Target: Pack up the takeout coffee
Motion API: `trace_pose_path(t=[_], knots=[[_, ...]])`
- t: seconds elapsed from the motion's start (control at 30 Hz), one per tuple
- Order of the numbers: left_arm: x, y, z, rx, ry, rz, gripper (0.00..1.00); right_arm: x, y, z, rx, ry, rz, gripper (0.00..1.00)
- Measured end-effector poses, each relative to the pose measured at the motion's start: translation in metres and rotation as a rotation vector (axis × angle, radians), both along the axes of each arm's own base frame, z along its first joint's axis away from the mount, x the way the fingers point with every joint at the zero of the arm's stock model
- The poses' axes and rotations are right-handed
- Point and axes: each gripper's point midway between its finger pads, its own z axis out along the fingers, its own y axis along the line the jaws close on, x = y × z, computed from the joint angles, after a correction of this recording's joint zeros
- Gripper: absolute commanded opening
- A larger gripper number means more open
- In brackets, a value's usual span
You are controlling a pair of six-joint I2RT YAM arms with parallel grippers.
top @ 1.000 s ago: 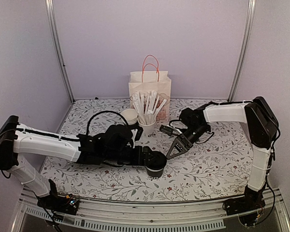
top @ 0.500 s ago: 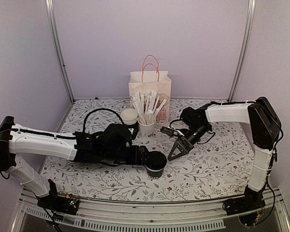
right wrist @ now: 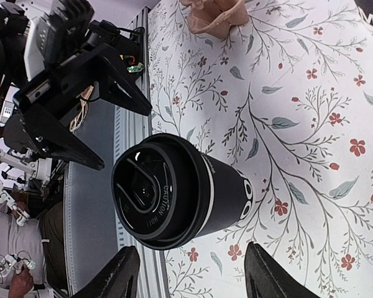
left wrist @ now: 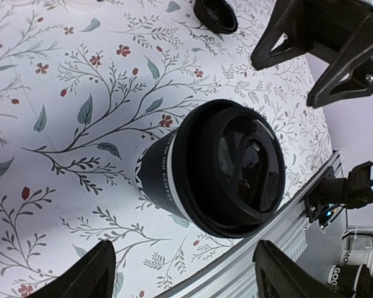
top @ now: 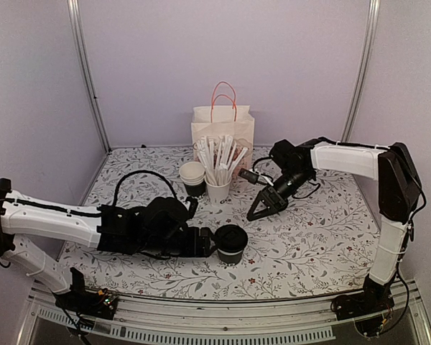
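Note:
The takeout coffee (top: 230,243), a dark paper cup with a round black lid, stands upright on the flowered table near the front edge. It is also in the left wrist view (left wrist: 211,167) and the right wrist view (right wrist: 180,189). My left gripper (top: 205,243) lies low just left of the cup, open, its fingers (left wrist: 81,276) short of the cup and not touching it. My right gripper (top: 263,207) hangs up and to the right of the cup, open and empty, with its fingers (right wrist: 276,270) apart from the cup.
A paper bag (top: 223,129) with orange handles stands at the back. In front of it are a white cup of wrapped sticks (top: 219,188) and a stack of lidless cups (top: 192,177). The metal front rail (top: 223,309) runs close in front of the coffee.
My left gripper has drawn back to the left, away from the cup. The right gripper has lifted back toward the bag and spread a little wider. The cup has stayed put.

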Motion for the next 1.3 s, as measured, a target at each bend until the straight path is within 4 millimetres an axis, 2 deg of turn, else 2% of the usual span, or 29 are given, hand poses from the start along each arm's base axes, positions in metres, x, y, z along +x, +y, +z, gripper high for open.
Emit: trace_pose_path(t=[0.2,0.33,0.6,0.83,0.93,1.13,1.3], knots=[[-0.001,0.002,-0.008,-0.017,0.021,0.024,0.75,0.004,0.006,0.001,0.023,0.014,0.002,0.6],[0.001,-0.003,-0.005,-0.06,0.015,0.031,0.74,0.002,0.008,-0.004,0.036,0.056,0.006,0.6],[0.005,-0.016,0.002,-0.12,-0.003,0.03,0.71,-0.005,0.019,0.0,0.08,0.089,0.038,0.6],[0.005,-0.025,-0.009,-0.123,0.014,0.014,0.67,-0.012,0.026,-0.007,0.082,0.112,0.057,0.58],[0.006,-0.028,-0.009,-0.137,0.019,0.007,0.65,-0.012,0.027,-0.009,0.082,0.114,0.054,0.56],[0.006,-0.035,-0.011,-0.159,0.036,-0.01,0.6,-0.017,0.028,-0.018,0.071,0.134,0.058,0.44],[0.005,-0.038,-0.012,-0.176,0.056,-0.023,0.56,-0.022,0.027,-0.024,0.074,0.17,0.06,0.41]])
